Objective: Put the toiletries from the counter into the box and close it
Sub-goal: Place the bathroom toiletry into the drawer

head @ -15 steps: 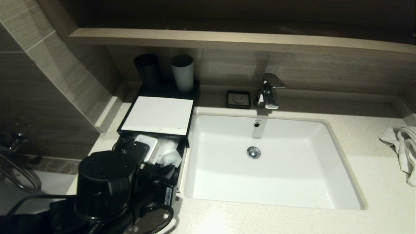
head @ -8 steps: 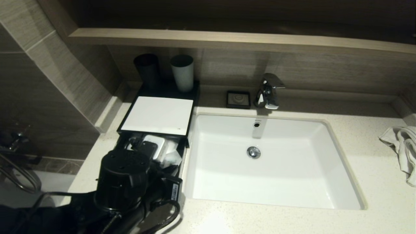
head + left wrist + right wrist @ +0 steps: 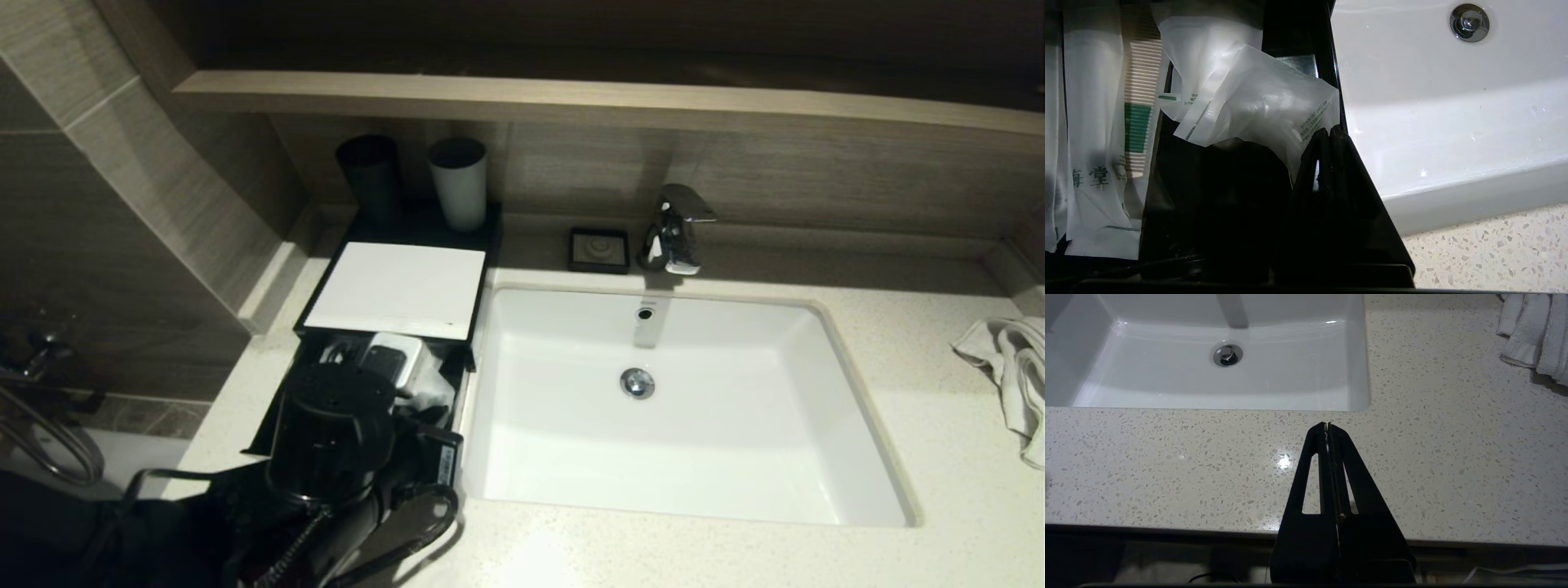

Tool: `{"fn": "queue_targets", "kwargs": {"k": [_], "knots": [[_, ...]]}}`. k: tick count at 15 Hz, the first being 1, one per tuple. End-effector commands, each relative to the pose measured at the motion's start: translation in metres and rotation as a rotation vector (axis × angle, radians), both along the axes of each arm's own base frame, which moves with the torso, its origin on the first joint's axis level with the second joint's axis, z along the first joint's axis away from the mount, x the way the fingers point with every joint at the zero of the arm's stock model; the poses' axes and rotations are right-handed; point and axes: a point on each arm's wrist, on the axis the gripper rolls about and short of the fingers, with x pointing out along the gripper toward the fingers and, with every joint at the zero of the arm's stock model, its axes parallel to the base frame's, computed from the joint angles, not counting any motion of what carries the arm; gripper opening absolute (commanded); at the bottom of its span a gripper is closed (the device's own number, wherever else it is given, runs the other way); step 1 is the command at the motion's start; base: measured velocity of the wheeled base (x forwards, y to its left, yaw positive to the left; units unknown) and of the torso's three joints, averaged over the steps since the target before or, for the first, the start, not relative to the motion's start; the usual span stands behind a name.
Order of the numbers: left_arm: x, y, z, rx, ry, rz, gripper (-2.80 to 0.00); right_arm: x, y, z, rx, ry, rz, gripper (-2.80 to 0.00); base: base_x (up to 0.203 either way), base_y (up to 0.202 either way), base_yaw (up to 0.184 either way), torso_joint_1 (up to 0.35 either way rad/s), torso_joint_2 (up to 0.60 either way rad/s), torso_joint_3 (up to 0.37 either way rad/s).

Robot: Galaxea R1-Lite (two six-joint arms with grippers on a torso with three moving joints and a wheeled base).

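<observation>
Since a second ago the left arm has advanced toward the back edge of the counter (image 3: 939, 425). The left gripper (image 3: 1327, 134) is now over the open drawer of the box (image 3: 397, 288) at the counter's back-left corner, fingers pressed together, holding nothing. The toiletries (image 3: 1257, 98) lie inside the drawer: the squarish packet crumpled against the sink-side wall, the long packets (image 3: 1098, 134) alongside. The right gripper (image 3: 1327, 426) hangs clenched and empty above the front edge.

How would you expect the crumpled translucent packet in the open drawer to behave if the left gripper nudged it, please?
The crumpled packet probably flops: its film is creased. It looks light, so the left gripper may slide it. It could snag on the drawer's wall, which it overlaps.
</observation>
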Motion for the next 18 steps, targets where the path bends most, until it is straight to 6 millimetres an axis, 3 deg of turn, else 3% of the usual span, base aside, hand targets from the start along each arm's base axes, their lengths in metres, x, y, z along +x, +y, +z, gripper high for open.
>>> {"fn": "queue_targets", "kwargs": {"k": [1, 8, 13, 18], "knots": [[0.003, 0.002, 0.003, -0.01, -0.01, 0.016, -2.8, 0.0, 0.0, 0.0, 0.0, 0.0, 0.0, -2.8, 0.0, 0.0, 0.0, 0.0, 0.0, 0.0], [0.011, 0.022, 0.003, -0.051, 0.038, 0.105, -2.8, 0.0, 0.0, 0.0, 0.0, 0.0, 0.0, -2.8, 0.0, 0.0, 0.0, 0.0, 0.0, 0.0], [0.008, 0.025, -0.002, -0.046, 0.072, 0.109, -2.8, 0.0, 0.0, 0.0, 0.0, 0.0, 0.0, -2.8, 0.0, 0.0, 0.0, 0.0, 0.0, 0.0], [-0.003, 0.033, 0.029, -0.127, -0.019, 0.101, -2.8, 0.0, 0.0, 0.0, 0.0, 0.0, 0.0, -2.8, 0.0, 0.0, 0.0, 0.0, 0.0, 0.0]]}}
